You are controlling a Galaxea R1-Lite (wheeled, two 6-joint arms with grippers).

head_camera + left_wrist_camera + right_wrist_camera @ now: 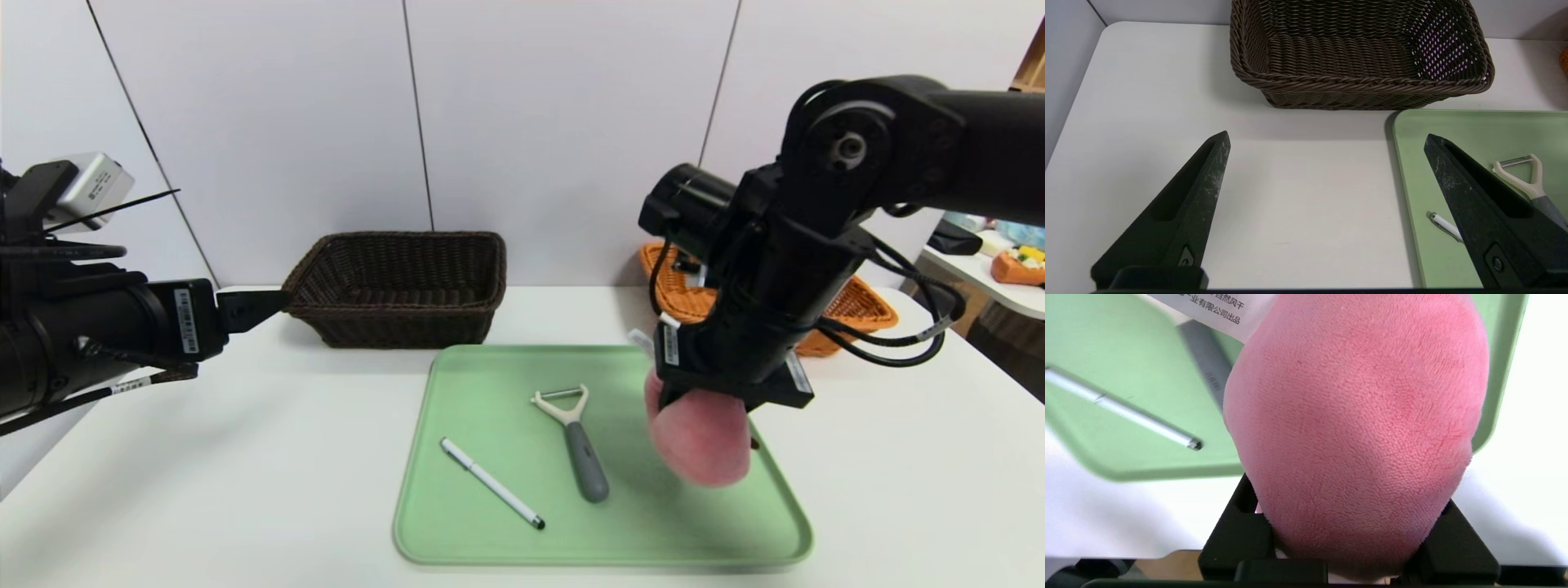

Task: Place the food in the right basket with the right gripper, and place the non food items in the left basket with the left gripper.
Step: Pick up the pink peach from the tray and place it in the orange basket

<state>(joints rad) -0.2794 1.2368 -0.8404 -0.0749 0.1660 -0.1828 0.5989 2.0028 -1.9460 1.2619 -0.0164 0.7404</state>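
The right gripper (704,425) points down over the right side of the green tray (490,539), its jaws clamped on the pink plush peach (702,441), which hangs clear of the tray surface. The peeler (574,441) and the white pen (491,483) lie apart on the tray, with the orange-tan basket (857,306) behind the right arm and the dark brown basket (400,286) behind the tray's left corner. The left gripper (1327,171) hovers over the bare table (204,457) at the left with its fingers spread wide and nothing between them
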